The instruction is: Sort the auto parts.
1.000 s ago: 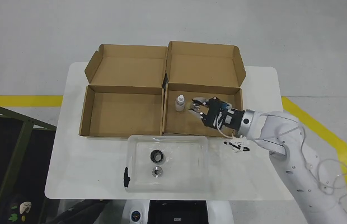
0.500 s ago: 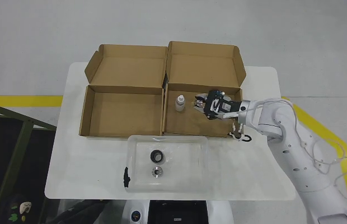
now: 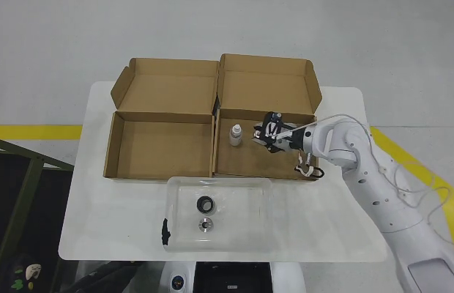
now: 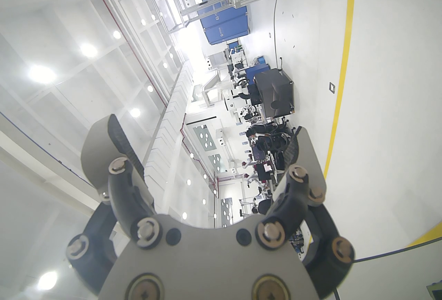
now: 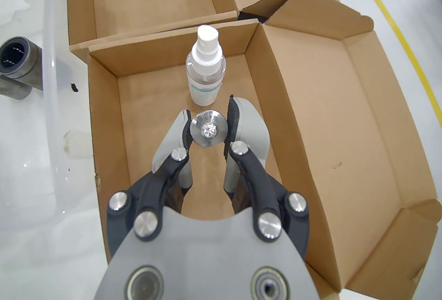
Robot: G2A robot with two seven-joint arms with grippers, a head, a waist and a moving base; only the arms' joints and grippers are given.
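The spray bottle (image 5: 206,73) carries a pale label with teal print too small to read; no other writing is legible. The right arm stretches from the table's right edge across the right cardboard box (image 3: 309,150), its right gripper (image 5: 209,124) well above the box floor and clamped on a round metal part (image 5: 209,132), which it holds just beside the upright bottle. The left gripper (image 4: 207,146) points about level out into the hall, its fingers spread apart. In the clear plastic bin (image 3: 220,183), near the boxes, lie a dark ring-shaped part (image 3: 206,203) and a smaller metal part (image 3: 204,225). The left cardboard box (image 3: 110,146) adjoins the right one.
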